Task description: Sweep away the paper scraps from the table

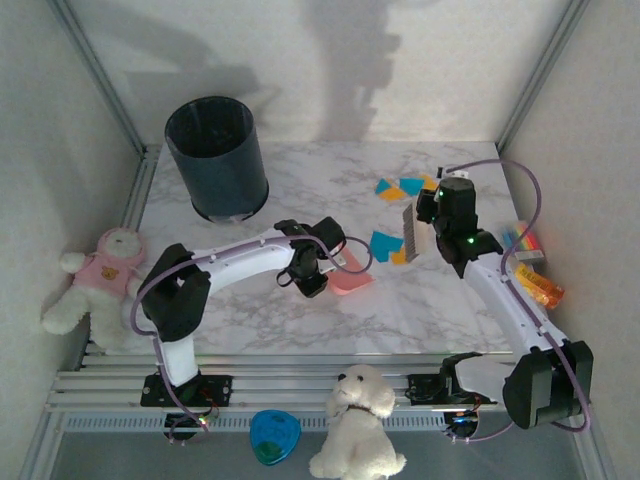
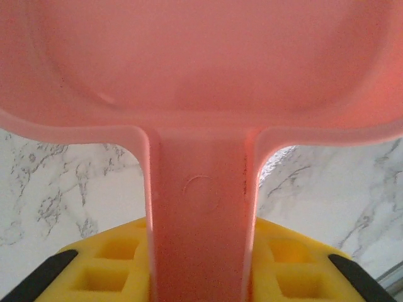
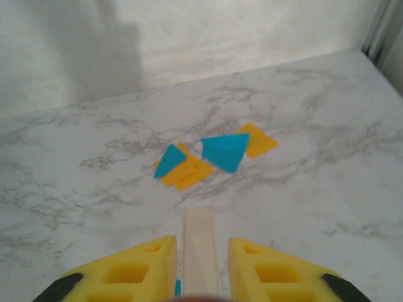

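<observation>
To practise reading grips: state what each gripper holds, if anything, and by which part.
The left gripper is shut on the pink dustpan, by its handle. The right gripper is shut on the brush, by its cream handle.

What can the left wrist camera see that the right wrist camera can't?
Left wrist camera: a big pink dustpan, its handle squeezed in the left gripper. Right wrist camera: a little pile of orange and blue paper scraps lying ahead, and a pale brush handle squeezed in the right gripper. Both: the white marble table underneath, and yellow fingers at the bottom of the picture.
</observation>
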### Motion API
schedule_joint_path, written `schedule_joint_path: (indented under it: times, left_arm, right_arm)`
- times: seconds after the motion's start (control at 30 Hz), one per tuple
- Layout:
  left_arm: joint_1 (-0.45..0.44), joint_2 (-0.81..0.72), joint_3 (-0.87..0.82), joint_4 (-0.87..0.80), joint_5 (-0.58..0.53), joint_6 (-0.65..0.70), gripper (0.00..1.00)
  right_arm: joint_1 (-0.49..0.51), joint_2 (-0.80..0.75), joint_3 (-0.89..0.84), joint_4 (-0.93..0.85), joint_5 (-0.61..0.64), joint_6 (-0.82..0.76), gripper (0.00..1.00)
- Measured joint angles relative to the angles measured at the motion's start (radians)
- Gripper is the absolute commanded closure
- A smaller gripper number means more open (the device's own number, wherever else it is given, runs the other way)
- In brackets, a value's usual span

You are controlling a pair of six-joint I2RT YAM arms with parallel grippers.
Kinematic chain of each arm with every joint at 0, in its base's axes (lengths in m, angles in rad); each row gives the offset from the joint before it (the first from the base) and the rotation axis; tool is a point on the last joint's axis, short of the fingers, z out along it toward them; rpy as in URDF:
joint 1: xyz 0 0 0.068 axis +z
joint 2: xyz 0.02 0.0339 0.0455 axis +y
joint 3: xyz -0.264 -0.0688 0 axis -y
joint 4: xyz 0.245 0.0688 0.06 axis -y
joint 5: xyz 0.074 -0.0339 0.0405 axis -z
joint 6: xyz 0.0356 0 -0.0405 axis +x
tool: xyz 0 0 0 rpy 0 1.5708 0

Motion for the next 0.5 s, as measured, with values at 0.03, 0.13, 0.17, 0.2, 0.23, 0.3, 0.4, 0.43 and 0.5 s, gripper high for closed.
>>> schedule_joint_path:
  times: [0.03, 0.13, 0.17, 0.2, 0.23, 0.3, 0.4, 0.43, 0.5]
  left_arm:
    - [-0.002, 0.007, 0.01, -0.003, 0.002, 0.001, 1.0]
    - [-0.006, 0.035, 0.035, -0.013, 0.006, 0.007, 1.0]
    - [-0.006, 0.043, 0.041, -0.016, 0.009, 0.008, 1.0]
    - [-0.006, 0.05, 0.047, -0.019, 0.013, 0.011, 1.0]
    - [-0.006, 0.055, 0.05, -0.024, 0.014, 0.013, 1.0]
    - [-0.006, 0.067, 0.064, -0.037, 0.016, 0.016, 1.0]
    - [-0.006, 0.089, 0.095, -0.049, 0.016, 0.019, 1.0]
    - [-0.006, 0.099, 0.108, -0.053, 0.016, 0.019, 1.0]
    - [-0.006, 0.115, 0.128, -0.06, 0.016, 0.019, 1.0]
  right_arm:
    - [0.0, 0.012, 0.013, -0.006, -0.001, -0.027, 1.0]
    - [0.0, 0.058, 0.034, -0.011, -0.006, -0.123, 1.0]
    - [0.0, 0.071, 0.034, -0.009, -0.007, -0.152, 1.0]
    - [0.0, 0.085, 0.034, -0.006, -0.007, -0.18, 1.0]
    - [0.0, 0.097, 0.034, 0.0, -0.007, -0.202, 1.0]
    - [0.0, 0.12, 0.034, 0.023, -0.006, -0.248, 1.0]
    - [0.0, 0.153, 0.027, 0.085, -0.003, -0.306, 1.0]
    - [0.0, 0.166, 0.027, 0.101, -0.002, -0.32, 1.0]
    - [0.0, 0.194, 0.025, 0.133, -0.002, -0.345, 1.0]
